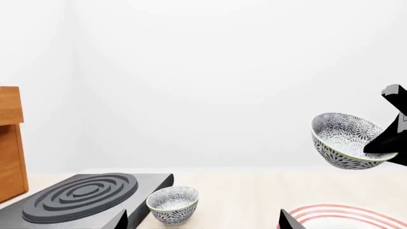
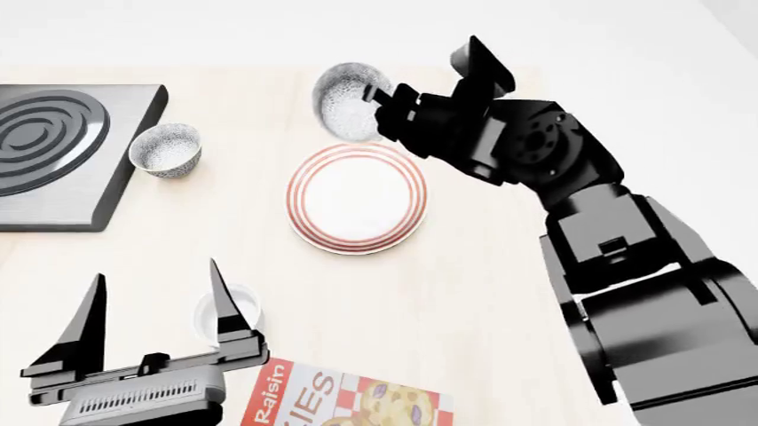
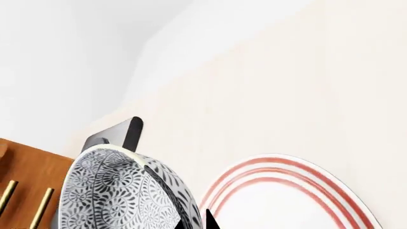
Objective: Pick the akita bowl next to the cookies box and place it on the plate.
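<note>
My right gripper (image 2: 382,106) is shut on the rim of the speckled akita bowl (image 2: 346,99), one finger on each side of its wall. The bowl is tilted in the air over the far edge of the red-ringed plate (image 2: 355,244). The right wrist view shows the bowl (image 3: 114,191) pinched beside the plate (image 3: 286,200); the left wrist view shows it (image 1: 346,140) raised above the plate (image 1: 346,215). The red cookies box (image 2: 343,401) lies at the near edge. My left gripper (image 2: 156,271) is open and holds nothing, near the front left.
A second speckled bowl (image 2: 166,149) stands beside the grey stove plate (image 2: 59,151) at the far left. A small white cup (image 2: 219,317) sits by my left gripper's right finger. A wooden cabinet (image 1: 9,143) stands beyond the stove.
</note>
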Tool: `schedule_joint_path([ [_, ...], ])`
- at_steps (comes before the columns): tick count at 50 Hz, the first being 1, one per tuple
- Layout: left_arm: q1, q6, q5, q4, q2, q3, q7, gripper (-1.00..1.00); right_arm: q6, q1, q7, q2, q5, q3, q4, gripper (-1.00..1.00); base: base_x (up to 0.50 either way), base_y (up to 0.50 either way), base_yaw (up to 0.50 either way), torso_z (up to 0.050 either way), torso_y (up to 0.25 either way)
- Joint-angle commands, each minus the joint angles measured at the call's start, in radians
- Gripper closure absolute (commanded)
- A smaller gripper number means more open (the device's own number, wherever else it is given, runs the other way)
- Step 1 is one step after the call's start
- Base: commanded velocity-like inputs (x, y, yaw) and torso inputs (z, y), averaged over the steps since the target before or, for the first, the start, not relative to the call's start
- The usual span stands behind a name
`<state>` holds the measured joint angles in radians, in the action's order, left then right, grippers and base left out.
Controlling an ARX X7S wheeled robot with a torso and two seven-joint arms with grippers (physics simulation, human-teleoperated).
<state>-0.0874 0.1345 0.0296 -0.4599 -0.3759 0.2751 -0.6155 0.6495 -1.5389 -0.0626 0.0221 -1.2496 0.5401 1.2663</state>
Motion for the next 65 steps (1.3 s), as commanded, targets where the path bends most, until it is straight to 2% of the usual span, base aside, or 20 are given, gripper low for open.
schedule_joint_path([
  [1, 0.002, 0.011, -0.013, 0.012, 0.016, -0.019, 0.018, -1.00, -0.079, 0.018, -0.058, -0.021, -0.162, 0.138, 0.005, 1.00, 0.00, 0.00, 0.00, 0.000, 0.000],
  [12, 0.000, 0.007, -0.007, 0.007, 0.013, -0.017, 0.017, -1.00, -0.132, 0.034, -0.059, -0.021, -0.322, 0.326, 0.001, 1.00, 0.00, 0.00, 0.00, 0.000, 0.000],
  [40, 0.003, 0.002, -0.010, 0.009, 0.012, -0.004, 0.011, -1.00, -0.286, 0.040, -0.053, -0.022, -0.752, 0.930, -0.035, 1.00, 0.00, 0.00, 0.00, 0.000, 0.001],
  [52, 0.004, 0.000, -0.007, 0.008, 0.009, -0.003, 0.010, -1.00, -0.318, 0.037, -0.061, -0.022, -0.858, 1.061, -0.027, 1.00, 0.00, 0.00, 0.00, 0.000, 0.000],
  [65, 0.005, 0.006, 0.000, 0.013, 0.006, -0.003, 0.008, -1.00, -0.337, 0.045, -0.056, -0.022, -0.841, 1.123, -0.048, 1.00, 0.00, 0.00, 0.00, 0.000, 0.000],
])
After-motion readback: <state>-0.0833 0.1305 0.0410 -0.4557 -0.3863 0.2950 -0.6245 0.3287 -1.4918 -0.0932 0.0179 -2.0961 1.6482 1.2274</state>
